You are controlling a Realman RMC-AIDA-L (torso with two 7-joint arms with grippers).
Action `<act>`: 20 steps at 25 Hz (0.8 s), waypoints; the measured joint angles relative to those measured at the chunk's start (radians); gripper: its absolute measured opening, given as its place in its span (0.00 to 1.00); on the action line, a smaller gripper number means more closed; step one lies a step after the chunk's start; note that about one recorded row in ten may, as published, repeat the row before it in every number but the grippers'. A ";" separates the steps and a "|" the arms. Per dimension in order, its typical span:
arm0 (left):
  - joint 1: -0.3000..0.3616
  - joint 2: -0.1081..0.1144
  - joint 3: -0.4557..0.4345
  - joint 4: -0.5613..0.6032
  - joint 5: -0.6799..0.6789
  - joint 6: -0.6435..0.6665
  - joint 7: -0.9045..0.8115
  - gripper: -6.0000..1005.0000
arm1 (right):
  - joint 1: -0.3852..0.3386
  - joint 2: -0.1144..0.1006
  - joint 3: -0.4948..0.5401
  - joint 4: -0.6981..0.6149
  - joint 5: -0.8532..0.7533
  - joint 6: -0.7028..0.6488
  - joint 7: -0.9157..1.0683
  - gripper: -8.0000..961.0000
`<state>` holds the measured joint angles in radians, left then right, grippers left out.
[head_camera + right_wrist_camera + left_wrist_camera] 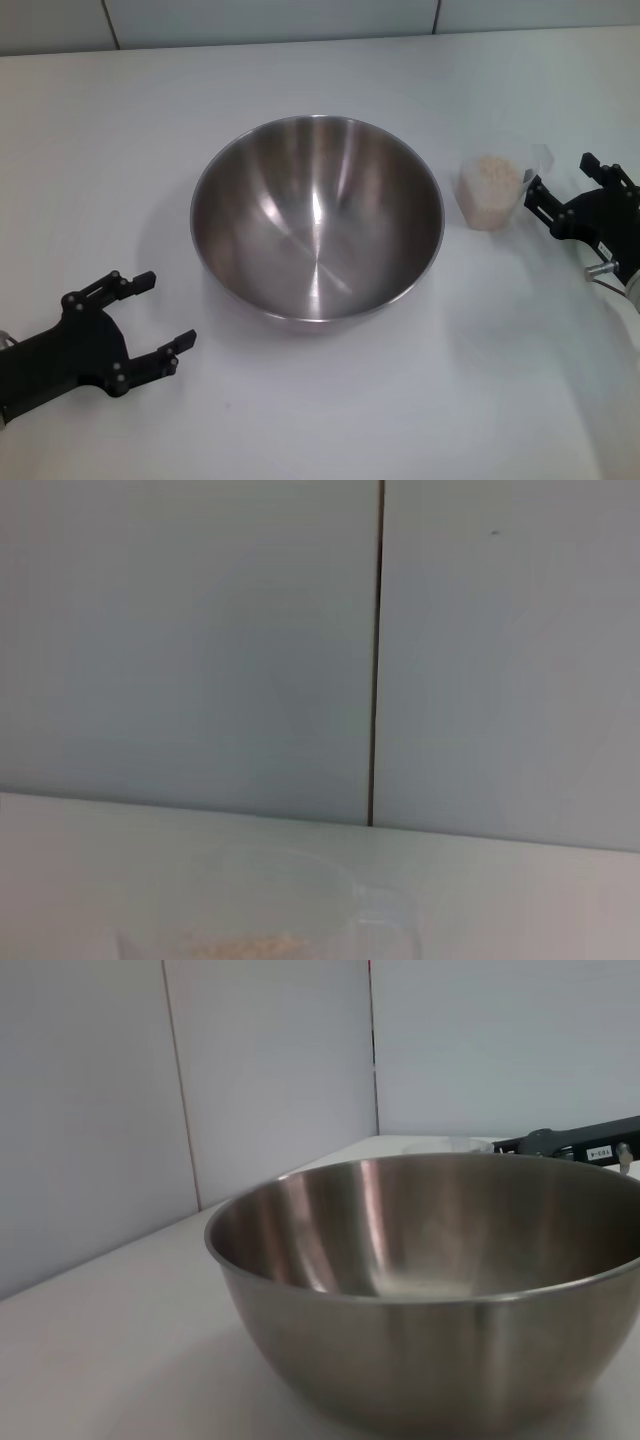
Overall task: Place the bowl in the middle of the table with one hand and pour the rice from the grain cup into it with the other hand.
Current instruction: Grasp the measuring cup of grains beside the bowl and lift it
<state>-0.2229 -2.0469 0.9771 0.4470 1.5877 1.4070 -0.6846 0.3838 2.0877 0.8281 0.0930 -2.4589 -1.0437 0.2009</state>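
Observation:
The large steel bowl [317, 215] stands upright in the middle of the white table [100, 150] with nothing in it; it fills the left wrist view [430, 1290]. Just right of the bowl stands the clear grain cup [490, 190], with beige rice [490, 178] reaching only partway up its sides. My right gripper [558, 172] is open just right of the cup, its fingers on either side of the handle tab without closing on it. The cup [270, 910] and a strip of rice [240, 945] show low in the right wrist view. My left gripper [168, 310] is open at the front left, apart from the bowl.
A pale panelled wall [300, 20] runs along the table's far edge. In the left wrist view the right arm's black gripper [570, 1143] shows beyond the bowl's rim. Bare tabletop lies in front of and behind the bowl.

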 joint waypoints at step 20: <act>-0.002 0.002 0.002 -0.005 0.000 -0.003 0.002 0.83 | 0.019 -0.002 0.016 0.001 0.000 0.002 -0.002 0.80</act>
<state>-0.2254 -2.0445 0.9796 0.4418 1.5876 1.4036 -0.6825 0.4024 2.0862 0.8443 0.0935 -2.4589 -1.0415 0.1994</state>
